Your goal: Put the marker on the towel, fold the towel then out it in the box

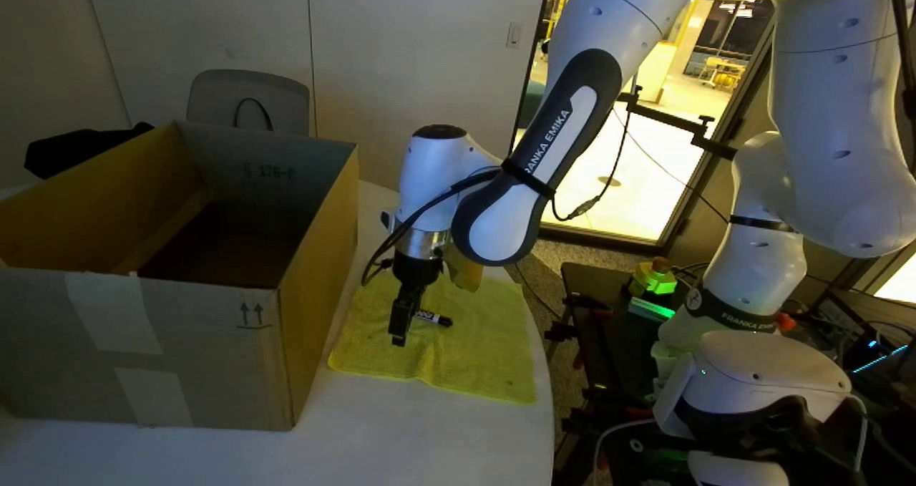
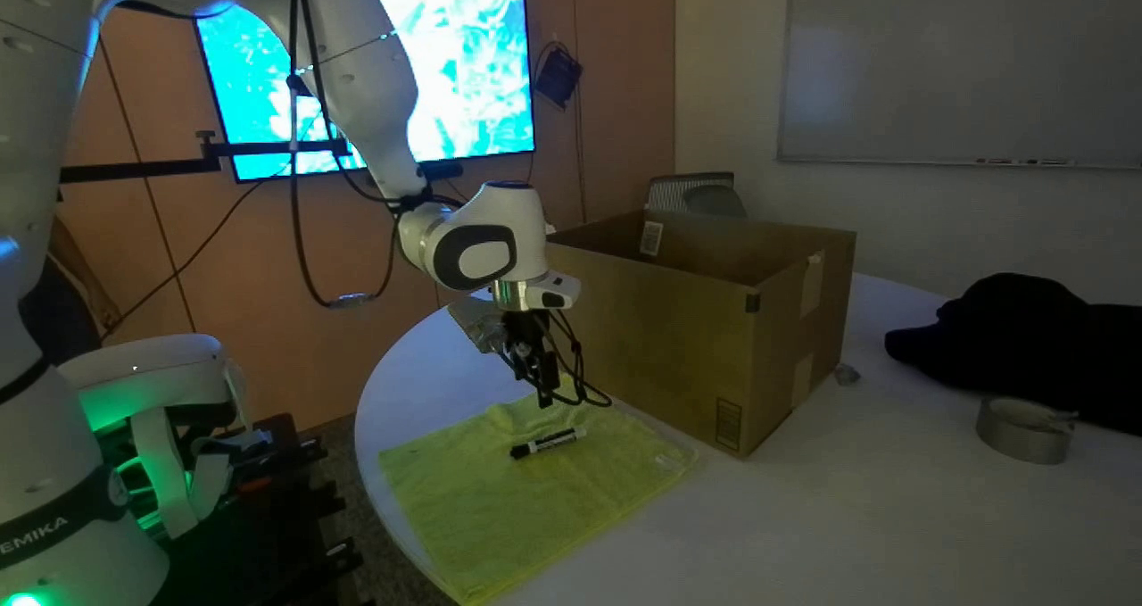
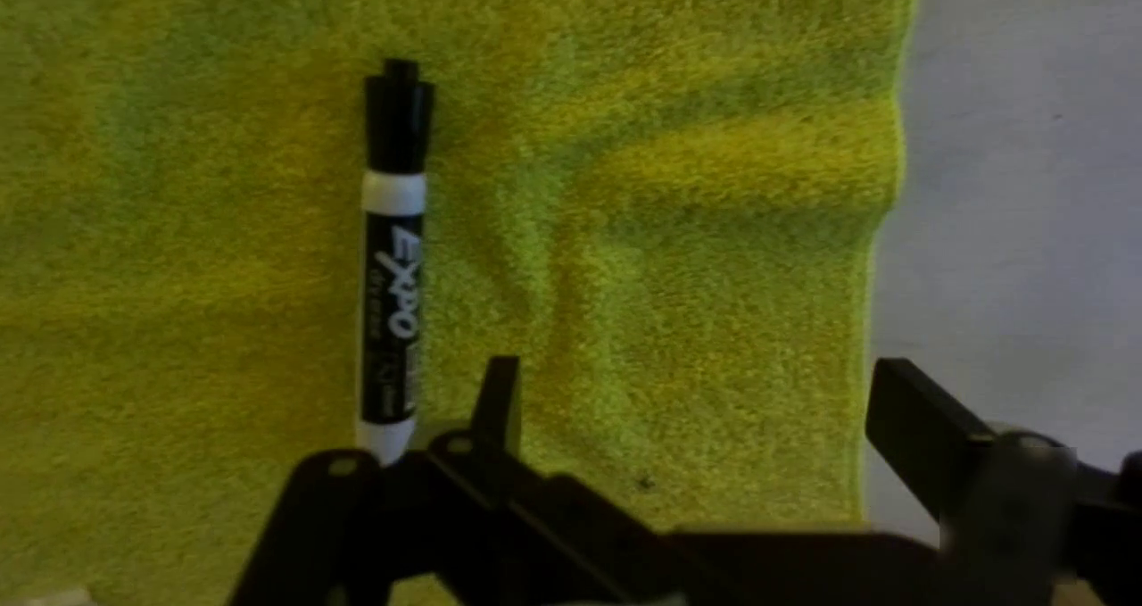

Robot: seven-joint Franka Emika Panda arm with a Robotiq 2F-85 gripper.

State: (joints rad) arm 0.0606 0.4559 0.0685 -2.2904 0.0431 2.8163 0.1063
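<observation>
A black-and-white Expo marker [image 1: 434, 319] lies on the yellow towel [image 1: 479, 361]; both also show in an exterior view, marker [image 2: 548, 444] and towel [image 2: 500, 526]. The towel lies spread flat on the white table with small wrinkles. In the wrist view the marker [image 3: 393, 303] is left of the jaws, on the towel [image 3: 178, 231]. My gripper [image 3: 696, 374] is open and empty above the towel's edge, one finger over the towel and one over the table. It points down beside the marker in both exterior views [image 1: 398, 332] [image 2: 545, 396]. The open cardboard box [image 1: 200, 357] stands beside the towel.
The box's tall wall [image 2: 660, 347] rises close to the gripper and towel. A tape roll [image 2: 1024, 432] and a black cloth [image 2: 1008, 347] lie on the table beyond the box. The table's rounded edge [image 1: 549, 393] runs close to the towel.
</observation>
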